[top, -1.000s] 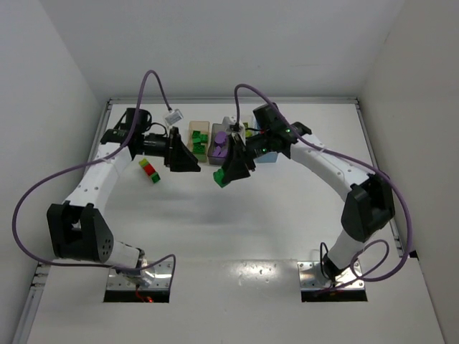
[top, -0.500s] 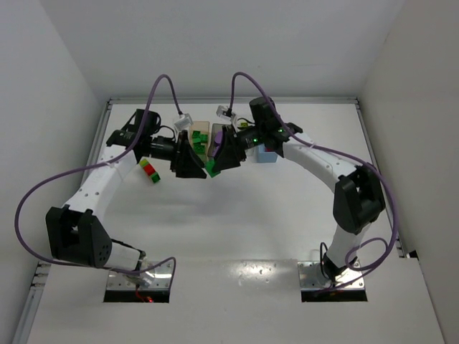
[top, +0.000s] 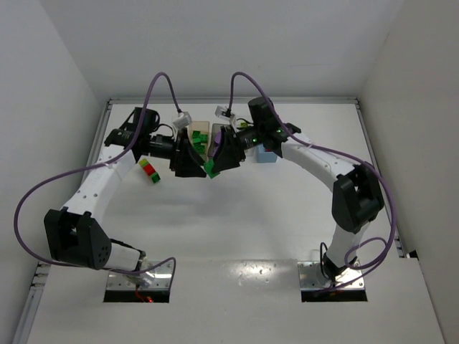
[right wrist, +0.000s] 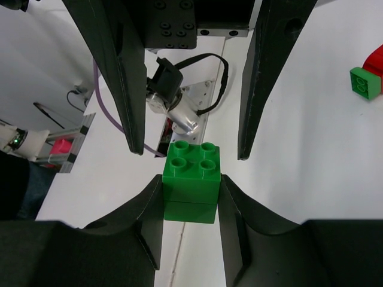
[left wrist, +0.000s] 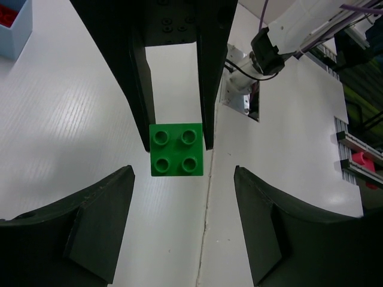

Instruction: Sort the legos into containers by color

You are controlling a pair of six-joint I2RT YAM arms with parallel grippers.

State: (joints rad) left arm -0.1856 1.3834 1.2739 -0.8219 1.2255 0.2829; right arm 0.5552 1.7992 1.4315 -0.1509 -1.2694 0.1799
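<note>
My right gripper (top: 215, 165) is shut on a dark green lego (top: 210, 168), two bricks stuck together (right wrist: 191, 179), held above the table in front of the bins. My left gripper (top: 193, 165) is open and faces it tip to tip. In the left wrist view the green lego (left wrist: 176, 149) sits between the right gripper's fingers (left wrist: 140, 78), just beyond my open left gripper (left wrist: 182, 221). A red and lime green lego (top: 150, 170) lies on the table to the left, also seen in the right wrist view (right wrist: 366, 78).
The tan-orange bin (top: 201, 131) holds green bricks behind the grippers. The light blue bin (top: 267, 156) stands to the right, with red bricks in it in the left wrist view (left wrist: 12, 30). The other bins are mostly hidden by the arms.
My right gripper has carried the green lego left and back. My left gripper has swung right toward it, so the two now face each other closely.
</note>
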